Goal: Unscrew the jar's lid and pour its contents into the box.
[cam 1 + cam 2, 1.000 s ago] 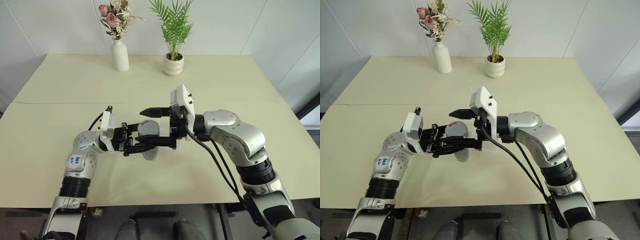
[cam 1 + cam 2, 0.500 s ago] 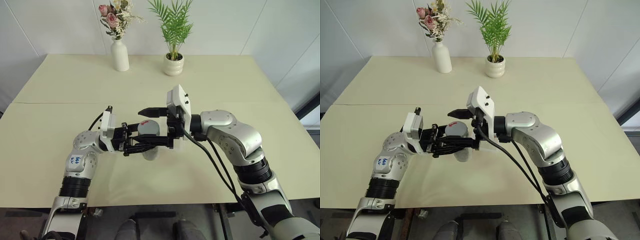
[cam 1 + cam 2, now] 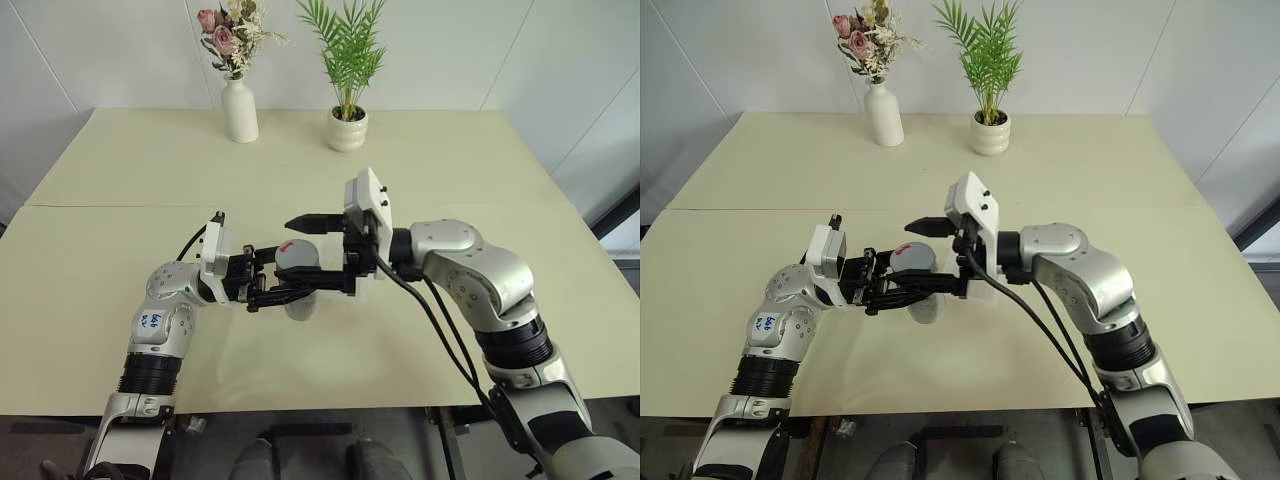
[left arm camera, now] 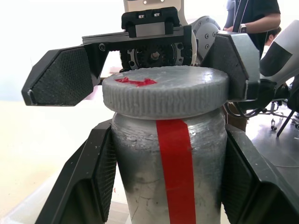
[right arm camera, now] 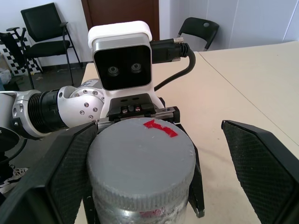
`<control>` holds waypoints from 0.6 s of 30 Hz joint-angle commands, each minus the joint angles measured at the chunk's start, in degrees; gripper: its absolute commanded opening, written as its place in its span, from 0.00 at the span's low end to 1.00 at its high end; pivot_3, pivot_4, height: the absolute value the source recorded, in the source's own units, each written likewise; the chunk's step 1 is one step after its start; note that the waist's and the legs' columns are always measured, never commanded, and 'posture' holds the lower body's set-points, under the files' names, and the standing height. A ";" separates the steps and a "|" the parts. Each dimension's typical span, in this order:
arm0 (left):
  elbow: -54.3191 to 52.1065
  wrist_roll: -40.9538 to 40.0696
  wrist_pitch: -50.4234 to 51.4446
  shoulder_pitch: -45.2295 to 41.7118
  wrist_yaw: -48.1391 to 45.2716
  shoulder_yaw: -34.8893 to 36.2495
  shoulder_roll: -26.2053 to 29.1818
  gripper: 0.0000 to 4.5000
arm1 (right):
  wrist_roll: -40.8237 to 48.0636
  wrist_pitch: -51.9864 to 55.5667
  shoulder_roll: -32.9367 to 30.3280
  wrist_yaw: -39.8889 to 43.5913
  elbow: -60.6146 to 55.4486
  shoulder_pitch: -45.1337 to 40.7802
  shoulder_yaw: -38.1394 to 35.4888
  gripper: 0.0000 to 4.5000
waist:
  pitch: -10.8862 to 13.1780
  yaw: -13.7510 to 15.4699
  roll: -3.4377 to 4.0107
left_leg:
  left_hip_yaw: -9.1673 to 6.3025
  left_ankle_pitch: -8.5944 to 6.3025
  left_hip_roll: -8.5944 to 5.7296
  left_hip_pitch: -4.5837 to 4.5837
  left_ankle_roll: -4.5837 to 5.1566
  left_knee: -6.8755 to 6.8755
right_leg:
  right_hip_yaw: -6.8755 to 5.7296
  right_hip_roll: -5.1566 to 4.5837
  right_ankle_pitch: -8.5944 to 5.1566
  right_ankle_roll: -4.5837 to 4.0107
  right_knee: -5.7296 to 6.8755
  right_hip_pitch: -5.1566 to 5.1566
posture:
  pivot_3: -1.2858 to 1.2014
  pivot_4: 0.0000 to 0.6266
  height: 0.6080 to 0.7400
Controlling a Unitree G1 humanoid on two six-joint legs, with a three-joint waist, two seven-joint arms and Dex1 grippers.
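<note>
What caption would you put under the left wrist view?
Left claw shut on the jar, with the right claw open around its grey lid.

Grey lid [image 4: 166, 95] with red mark; clear jar [image 4: 168, 172], red stripe.

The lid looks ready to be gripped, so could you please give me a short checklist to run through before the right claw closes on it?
1. Jar clamped in the left claw: ok, a finger presses each side of it.
2. Jar upright: ok.
3. Lid seated on the jar: ok, still on.
4. Right claw open wide enough: ok, its fingers stand on both sides of the lid.
5. Right claw level with the lid's ribbed edge: ok in the left wrist view.
6. Box under the jar for pouring: none there.
</note>
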 commanded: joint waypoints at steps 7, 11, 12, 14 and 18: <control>-1.99 -0.39 -0.53 -0.13 -0.11 0.04 0.13 0.56 | 1.17 -0.11 -1.76 0.82 -2.04 0.60 -2.70 0.99 | 0.00 0.02 0.00 | 0.00 0.00 0.00 0.00 0.00 0.00 | 0.00 0.00 0.00 0.00 -0.01 0.00 | 0.52 0.24 1.00; -1.98 -0.42 -0.53 -0.17 -0.09 0.03 0.16 0.56 | 1.39 0.09 -2.34 0.78 -2.40 1.07 -2.94 0.99 | 0.00 0.00 0.00 | 0.00 0.00 0.00 0.00 0.00 -0.01 | 0.00 0.00 0.00 0.00 -0.01 0.00 | 0.52 0.24 1.00; -1.92 -0.43 -0.55 -0.22 -0.11 0.02 0.15 0.56 | 1.41 0.09 -2.50 0.83 -2.48 1.20 -2.93 0.99 | 0.00 0.00 0.00 | 0.00 0.00 0.00 0.00 0.00 -0.01 | 0.00 0.00 0.00 0.00 -0.01 0.00 | 0.52 0.24 1.00; -1.75 -0.42 -0.57 -0.36 -0.15 0.01 0.15 0.56 | 1.52 0.14 -2.81 0.93 -2.68 1.39 -2.97 0.99 | 0.00 0.01 0.00 | 0.00 0.00 0.00 0.00 0.00 0.00 | 0.00 0.00 0.00 0.00 -0.01 0.00 | 0.52 0.24 1.00; -1.54 -0.38 -0.62 -0.54 -0.21 -0.02 0.11 0.56 | 1.69 0.22 -3.40 1.27 -2.90 1.60 -3.12 0.99 | 0.00 0.01 0.00 | 0.00 0.00 0.00 0.00 0.00 0.00 | 0.00 0.00 0.00 0.00 -0.01 0.00 | 0.52 0.24 1.00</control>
